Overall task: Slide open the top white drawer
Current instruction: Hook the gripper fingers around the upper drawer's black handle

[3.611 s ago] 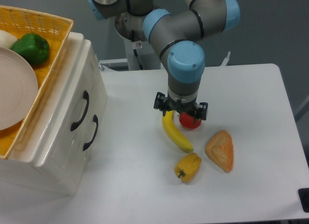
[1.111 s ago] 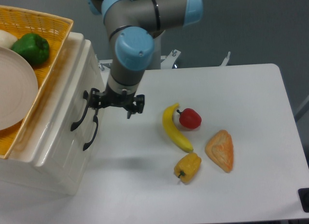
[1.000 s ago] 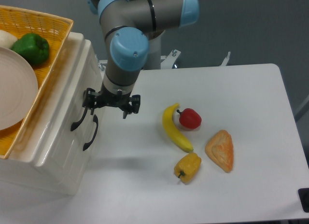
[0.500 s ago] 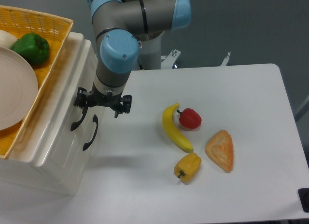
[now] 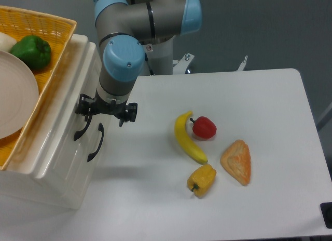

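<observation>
The gripper (image 5: 104,110) hangs at the front face of the cabinet (image 5: 52,163), right at the upper end of the top handle (image 5: 83,124). One black finger shows at the handle's top, the other stands off to the right over the table (image 5: 259,106); the jaws look apart, but whether a finger is already hooked behind the handle I cannot tell, since the wrist covers the contact.

The top drawer (image 5: 75,103) is the upper of two cream-white fronts and appears shut or nearly so. Its curved black handle runs down and to the left from the gripper, so its long axis lies along the drawer face, slanting toward the lower left. The lower handle (image 5: 95,143) sits just below and to the right, close enough to be mistaken for it.

The move ahead turns on this: the drawer lies to the left of the gripper, and the free table lies to the right. My judgement is that the pull must go rightward, square to the handle's long axis, away from the cabinet face.

On top of the cabinet rests a yellow basket (image 5: 49,23) with a green pepper (image 5: 32,51) and a plate (image 5: 15,101). Well apart on the table lie a banana (image 5: 188,139), a red fruit (image 5: 204,127), a yellow pepper (image 5: 201,179) and a piece of bread (image 5: 237,161).
</observation>
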